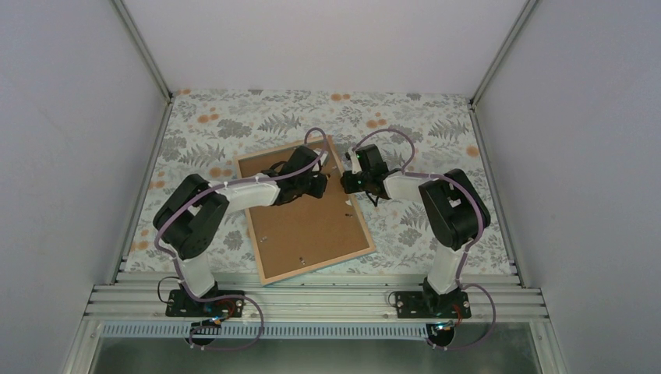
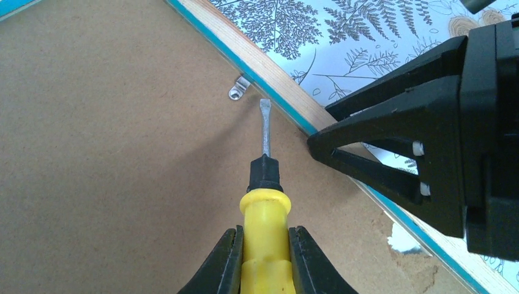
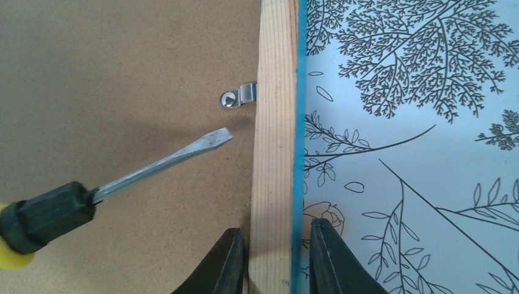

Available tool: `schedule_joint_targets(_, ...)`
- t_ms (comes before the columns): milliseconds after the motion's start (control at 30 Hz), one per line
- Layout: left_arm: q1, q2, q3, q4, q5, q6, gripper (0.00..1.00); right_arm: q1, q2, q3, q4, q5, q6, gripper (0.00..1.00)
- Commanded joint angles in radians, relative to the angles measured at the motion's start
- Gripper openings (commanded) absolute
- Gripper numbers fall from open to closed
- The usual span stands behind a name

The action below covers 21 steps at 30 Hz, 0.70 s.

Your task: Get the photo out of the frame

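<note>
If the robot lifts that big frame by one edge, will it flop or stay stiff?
Probably stiff: the frame has a solid-looking wood rim. Likely light for its size, as it lies thin and flat. It might swing or slide on the tablecloth, since the right end effector straddles only one edge.

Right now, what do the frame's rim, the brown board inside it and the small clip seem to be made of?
The frame rim looks like bare light wood: straight grain lines, with a turquoise painted outer edge. The backing board looks like matte brown fibreboard: even, speckled, no grain. The clip seems shiny bent metal, probably steel.
</note>
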Motion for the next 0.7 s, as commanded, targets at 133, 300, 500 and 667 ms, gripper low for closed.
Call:
schedule_joint_targets(133,0.008,0.056,0.056,-0.011,0.002,0.023,0.02,0.019,0.045,-0.023,-0.091,-0.013,-0.006,0.13)
schedule_joint_targets(300,0.009,0.069,0.065,-0.014,-0.004,0.02,0.02,0.02,0.044,-0.022,-0.091,-0.014,-0.007,0.08)
schedule_joint_targets(500,0.011,0.092,0.08,-0.023,-0.042,0.003,0.02,0.021,0.045,-0.022,-0.094,-0.013,-0.008,0.04)
schedule_joint_targets(667,0.013,0.086,0.07,-0.025,-0.109,-0.028,0.02,0.02,0.045,-0.02,-0.093,-0.016,-0.008,0.04)
